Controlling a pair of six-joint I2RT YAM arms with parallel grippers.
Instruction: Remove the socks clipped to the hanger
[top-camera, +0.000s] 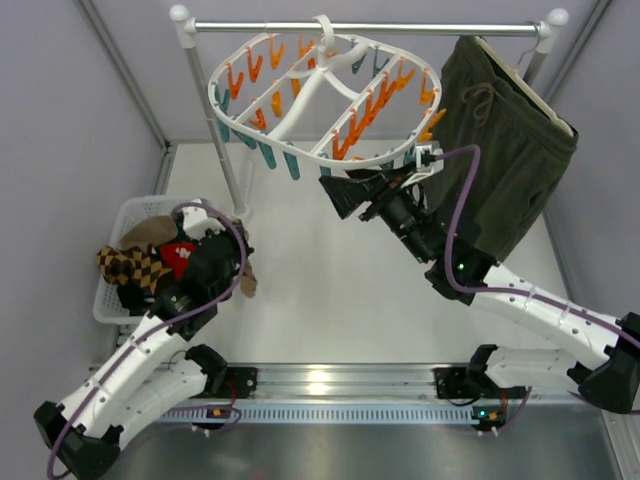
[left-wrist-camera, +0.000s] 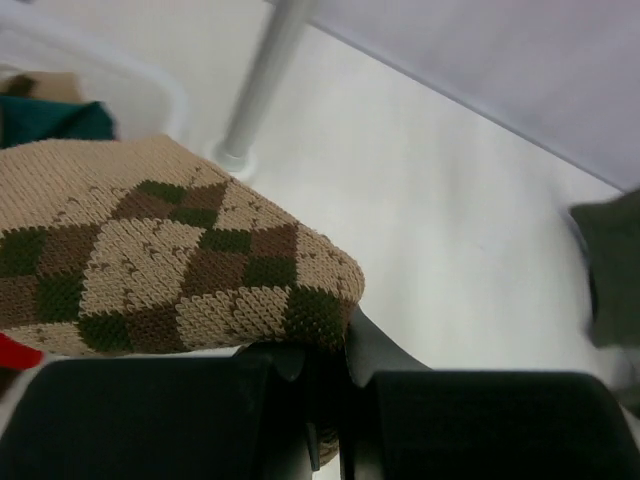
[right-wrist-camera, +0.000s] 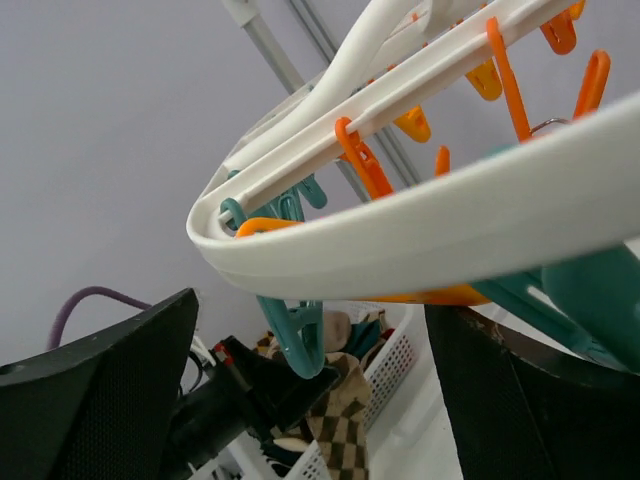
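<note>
Tabletop: white, with a basket at its left.
Left gripper: clenched on the argyle sock, just right of the basket.
Right gripper: released, seemingly around the hanger rim.

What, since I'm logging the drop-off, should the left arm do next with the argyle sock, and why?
Probably move the argyle sock left over the basket, then open the left gripper: its jaws pinch the sock's edge, and the top view shows it just right of the basket holding other socks.
</note>
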